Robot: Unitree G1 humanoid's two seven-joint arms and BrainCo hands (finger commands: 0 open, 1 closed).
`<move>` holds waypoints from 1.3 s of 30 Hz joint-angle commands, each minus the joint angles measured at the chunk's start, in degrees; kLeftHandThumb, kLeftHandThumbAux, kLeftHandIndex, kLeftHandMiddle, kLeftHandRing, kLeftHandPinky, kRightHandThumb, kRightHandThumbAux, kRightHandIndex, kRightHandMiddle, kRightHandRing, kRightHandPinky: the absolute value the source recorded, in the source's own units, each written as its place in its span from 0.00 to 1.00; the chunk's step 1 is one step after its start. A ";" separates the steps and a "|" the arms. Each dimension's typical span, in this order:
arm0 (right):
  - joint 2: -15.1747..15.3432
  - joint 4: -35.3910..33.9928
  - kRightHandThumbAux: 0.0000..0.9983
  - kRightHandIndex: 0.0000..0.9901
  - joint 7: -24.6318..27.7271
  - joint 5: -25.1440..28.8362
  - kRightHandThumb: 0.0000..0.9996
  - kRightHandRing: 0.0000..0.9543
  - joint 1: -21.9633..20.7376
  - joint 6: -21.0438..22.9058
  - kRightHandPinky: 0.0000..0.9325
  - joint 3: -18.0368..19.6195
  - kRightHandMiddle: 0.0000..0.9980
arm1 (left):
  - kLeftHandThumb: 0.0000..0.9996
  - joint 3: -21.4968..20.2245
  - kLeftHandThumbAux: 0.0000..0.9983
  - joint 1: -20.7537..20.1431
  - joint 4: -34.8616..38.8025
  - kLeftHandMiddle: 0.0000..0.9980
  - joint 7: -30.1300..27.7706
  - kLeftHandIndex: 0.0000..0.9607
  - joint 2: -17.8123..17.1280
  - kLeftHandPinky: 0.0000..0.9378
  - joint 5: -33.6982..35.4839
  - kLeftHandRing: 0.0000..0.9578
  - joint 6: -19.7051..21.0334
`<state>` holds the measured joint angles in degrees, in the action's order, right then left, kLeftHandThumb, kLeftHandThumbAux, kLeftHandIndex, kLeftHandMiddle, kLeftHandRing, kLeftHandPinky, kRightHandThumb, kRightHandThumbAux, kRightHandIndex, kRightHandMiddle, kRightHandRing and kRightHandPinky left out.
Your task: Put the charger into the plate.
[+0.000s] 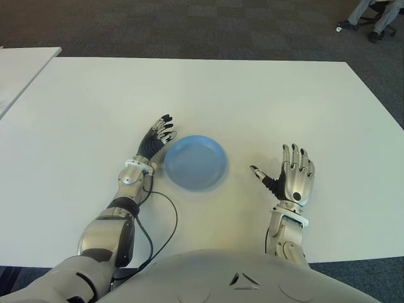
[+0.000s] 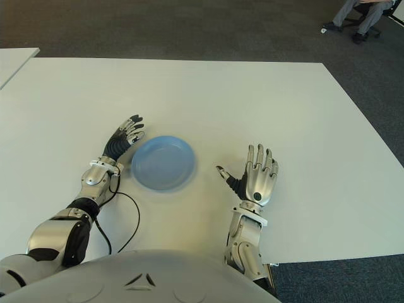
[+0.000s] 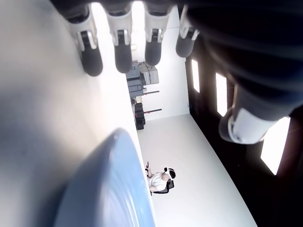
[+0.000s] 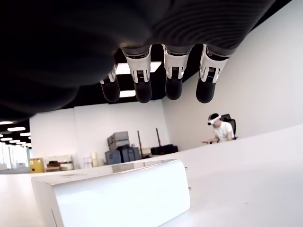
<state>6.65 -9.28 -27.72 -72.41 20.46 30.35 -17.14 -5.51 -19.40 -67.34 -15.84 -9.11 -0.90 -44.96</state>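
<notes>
A white charger lies on the white table, seen only in the right wrist view, just under my right hand. That right hand is to the right of the plate, fingers straight and spread above the charger, not touching it; in the eye views the hand hides the charger. The blue plate sits empty at the table's middle front. My left hand is at the plate's left rim, its fingers extended and holding nothing.
A black cable loops on the table beside my left forearm. A second white table stands at the far left. A seated person's legs and an office chair show at the far right on the carpet.
</notes>
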 commanded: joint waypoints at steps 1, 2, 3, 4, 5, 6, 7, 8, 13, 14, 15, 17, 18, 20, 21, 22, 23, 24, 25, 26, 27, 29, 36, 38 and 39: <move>-0.32 0.93 0.25 0.00 0.02 1.13 0.18 0.00 -0.40 0.59 0.00 0.31 0.00 | 0.21 0.58 0.56 4.09 -3.74 0.11 -0.75 0.03 0.31 0.21 -0.65 0.15 3.48; -0.28 0.99 0.24 0.00 0.02 1.16 0.18 0.00 -0.46 0.60 0.00 0.34 0.00 | 0.21 0.55 0.55 4.08 -3.76 0.11 -0.74 0.03 0.32 0.22 -0.62 0.15 3.50; -0.24 1.05 0.24 0.00 0.02 1.18 0.18 0.00 -0.53 0.61 0.00 0.37 0.00 | 0.21 0.51 0.55 4.06 -3.78 0.11 -0.73 0.03 0.33 0.22 -0.58 0.15 3.52; -0.29 1.04 0.24 0.00 0.13 1.07 0.18 0.00 -0.55 0.78 0.00 0.34 0.00 | 0.21 0.45 0.55 4.09 -3.77 0.11 -0.79 0.03 0.31 0.22 -0.51 0.15 3.50; -0.33 1.02 0.24 0.00 0.21 0.99 0.18 0.00 -0.56 0.92 0.00 0.31 0.00 | 0.21 0.41 0.55 4.11 -3.75 0.11 -0.84 0.03 0.29 0.22 -0.47 0.15 3.47; -0.38 1.04 0.24 0.00 0.31 0.90 0.18 0.00 -0.60 1.10 0.00 0.30 0.00 | 0.21 0.36 0.55 4.13 -3.75 0.11 -0.88 0.03 0.29 0.22 -0.42 0.15 3.46; -0.40 1.06 0.24 0.00 0.38 0.85 0.18 0.00 -0.63 1.22 0.00 0.29 0.00 | 0.21 0.32 0.55 4.15 -3.75 0.12 -0.90 0.03 0.29 0.22 -0.39 0.15 3.45; -0.40 1.08 0.24 0.00 0.40 0.84 0.18 0.00 -0.65 1.29 0.00 0.29 0.00 | 0.21 0.31 0.55 4.15 -3.75 0.12 -0.91 0.03 0.30 0.22 -0.39 0.16 3.45; -0.71 1.48 0.23 0.00 1.72 0.11 0.18 0.00 -0.77 2.85 0.00 -0.17 0.00 | 0.21 0.54 0.55 4.16 -3.68 0.12 -0.54 0.03 0.13 0.23 -0.77 0.16 3.20; -0.72 1.52 0.23 0.00 2.08 0.04 0.18 0.00 -0.77 3.11 0.00 -0.28 0.00 | 0.21 0.61 0.55 4.16 -3.66 0.12 -0.44 0.03 0.10 0.23 -0.87 0.16 3.19; -0.72 1.53 0.23 0.00 2.32 -0.01 0.18 0.00 -0.78 3.30 0.00 -0.36 0.00 | 0.21 0.66 0.55 4.16 -3.66 0.12 -0.37 0.03 0.09 0.23 -0.94 0.16 3.18; -0.72 1.29 0.23 0.00 3.07 -0.12 0.18 0.00 -0.67 3.66 0.00 -0.59 0.00 | 0.21 0.77 0.55 4.21 -3.59 0.12 -0.28 0.03 -0.01 0.23 -1.07 0.16 3.15; -0.71 1.26 0.23 0.00 3.48 -0.10 0.18 0.00 -0.66 3.80 0.00 -0.69 0.00 | 0.21 0.84 0.55 4.23 -3.56 0.12 -0.24 0.02 -0.05 0.23 -1.14 0.16 3.15; -0.71 1.39 0.23 0.00 4.07 0.00 0.17 0.00 -0.73 4.02 0.00 -0.80 0.00 | 0.20 0.92 0.55 4.26 -3.52 0.12 -0.18 0.02 -0.09 0.22 -1.23 0.16 3.15; -0.71 1.49 0.23 0.00 4.27 0.05 0.18 0.00 -0.79 4.10 0.00 -0.83 0.00 | 0.20 0.95 0.55 4.27 -3.51 0.12 -0.16 0.02 -0.10 0.22 -1.27 0.16 3.14; -0.71 1.54 0.23 0.00 4.40 0.07 0.18 0.00 -0.82 4.17 0.00 -0.86 0.00 | 0.20 0.95 0.55 4.28 -3.50 0.12 -0.15 0.02 -0.10 0.22 -1.29 0.16 3.13; -0.71 1.71 0.23 0.00 4.66 0.16 0.18 0.00 -0.91 4.25 0.00 -0.88 0.00 | 0.20 0.95 0.55 4.30 -3.48 0.12 -0.12 0.02 -0.10 0.22 -1.30 0.16 3.10; -0.76 2.04 0.23 0.00 5.10 0.33 0.18 0.00 -1.04 4.39 0.00 -0.89 0.00 | 0.20 0.93 0.55 4.33 -3.46 0.12 -0.10 0.02 -0.09 0.22 -1.30 0.16 3.06; -0.79 2.11 0.23 0.00 5.49 0.38 0.18 0.00 -1.04 4.53 0.00 -0.93 0.00 | 0.20 0.92 0.55 4.40 -3.39 0.12 -0.12 0.02 -0.10 0.22 -1.27 0.16 2.98; -0.91 2.59 0.23 0.00 5.94 0.62 0.18 0.00 -1.15 4.73 0.00 -0.92 0.00 | 0.20 0.87 0.55 4.46 -3.34 0.12 -0.16 0.02 -0.09 0.22 -1.21 0.16 2.91; -0.99 2.90 0.23 0.00 6.22 0.77 0.18 0.00 -1.22 4.88 0.00 -0.93 0.00 | 0.20 0.84 0.55 4.50 -3.31 0.12 -0.20 0.02 -0.09 0.22 -1.17 0.16 2.87; -1.15 3.34 0.23 0.00 6.62 0.99 0.19 0.00 -1.27 5.11 0.00 -0.92 0.00 | 0.20 0.77 0.55 4.58 -3.26 0.12 -0.31 0.02 -0.08 0.23 -1.07 0.16 2.80; -1.73 4.37 0.23 0.00 8.56 2.17 0.20 0.00 -1.26 5.84 0.00 -0.89 0.00 | 0.21 0.61 0.54 4.68 -3.22 0.12 -0.80 0.02 -0.18 0.23 -0.82 0.16 2.79; -1.81 4.66 0.23 0.00 8.82 2.55 0.20 0.00 -1.19 5.94 0.00 -0.89 0.00 | 0.21 0.65 0.54 4.74 -3.19 0.12 -0.81 0.02 -0.28 0.23 -0.87 0.16 2.77; -1.83 4.78 0.23 0.00 8.88 2.69 0.20 0.00 -1.17 5.95 0.00 -0.87 0.00 | 0.21 0.66 0.53 4.76 -3.18 0.11 -0.81 0.02 -0.30 0.23 -0.89 0.16 2.75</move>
<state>5.26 -5.56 -19.75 -71.33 19.63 35.44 -17.98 -5.50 -19.36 -67.42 -15.89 -9.47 -1.12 -45.06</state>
